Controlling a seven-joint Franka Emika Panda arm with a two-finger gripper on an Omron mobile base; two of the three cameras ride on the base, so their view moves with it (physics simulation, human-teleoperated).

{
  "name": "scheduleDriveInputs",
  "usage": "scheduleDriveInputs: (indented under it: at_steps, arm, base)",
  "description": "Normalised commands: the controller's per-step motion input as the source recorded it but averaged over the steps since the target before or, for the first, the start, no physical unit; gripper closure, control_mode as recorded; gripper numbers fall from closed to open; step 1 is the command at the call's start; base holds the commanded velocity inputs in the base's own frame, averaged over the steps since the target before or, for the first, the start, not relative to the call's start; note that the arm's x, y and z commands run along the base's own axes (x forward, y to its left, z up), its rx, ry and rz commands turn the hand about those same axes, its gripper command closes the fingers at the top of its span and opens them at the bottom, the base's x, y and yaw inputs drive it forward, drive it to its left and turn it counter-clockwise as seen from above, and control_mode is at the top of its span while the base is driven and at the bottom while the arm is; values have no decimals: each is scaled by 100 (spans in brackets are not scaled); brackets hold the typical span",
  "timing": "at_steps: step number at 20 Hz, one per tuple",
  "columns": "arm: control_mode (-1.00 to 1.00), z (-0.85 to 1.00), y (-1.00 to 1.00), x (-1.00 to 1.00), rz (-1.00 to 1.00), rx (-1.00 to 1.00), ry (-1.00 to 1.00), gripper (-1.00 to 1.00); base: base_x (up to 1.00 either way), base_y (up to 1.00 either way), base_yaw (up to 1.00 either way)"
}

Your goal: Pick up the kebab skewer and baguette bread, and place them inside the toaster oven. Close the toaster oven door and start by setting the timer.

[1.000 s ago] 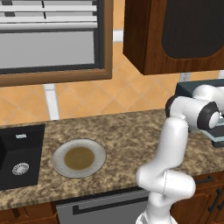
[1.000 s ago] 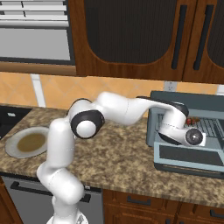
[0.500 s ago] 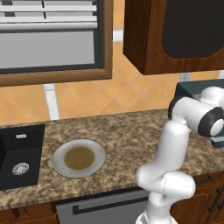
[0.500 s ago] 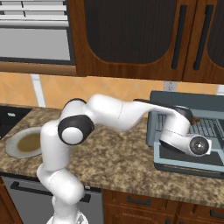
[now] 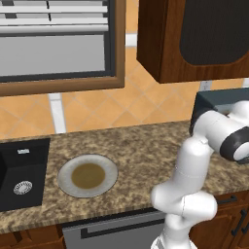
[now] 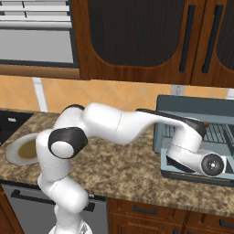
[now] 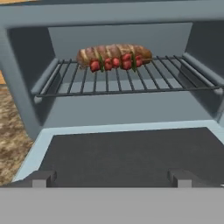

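Observation:
The toaster oven stands open, and its door lies flat in front of my hand. On the wire rack, toward the back, rests the baguette bread, with the kebab skewer lying against its front side. My gripper hovers over the lowered door, open and holding nothing, well short of the rack. In the right base view the toaster oven sits at the right end of the counter, and the arm's wrist hangs above its door.
A round plate with a brown centre lies bare on the granite counter, beside a black sink at the left. Dark wooden wall cabinets hang above the oven. The plate also appears at the left of the right base view.
The hand has drawn back out of the oven, down and toward the front edge of the lowered door. The jaws stayed open. Bread and skewer have not moved.

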Motion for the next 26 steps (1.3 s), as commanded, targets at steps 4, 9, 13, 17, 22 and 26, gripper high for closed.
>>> scheduleDriveInputs:
  at_steps: [4,9,13,17,22,26]
  arm:
    - [-100,0,0,-80,0,0,0,-100]
    - [-100,-1,0,-57,0,0,0,-100]
    - [-100,-2,0,-12,2,0,5,-100]
    - [-100,-18,0,0,6,0,18,-100]
    - [-100,-31,0,0,5,0,21,-100]
    - [-100,-20,0,1,2,0,11,-100]
  base:
    - [0,0,0]
    - [0,0,0]
    - [0,0,0]
    - [0,0,0]
    - [0,0,0]
    - [0,0,0]
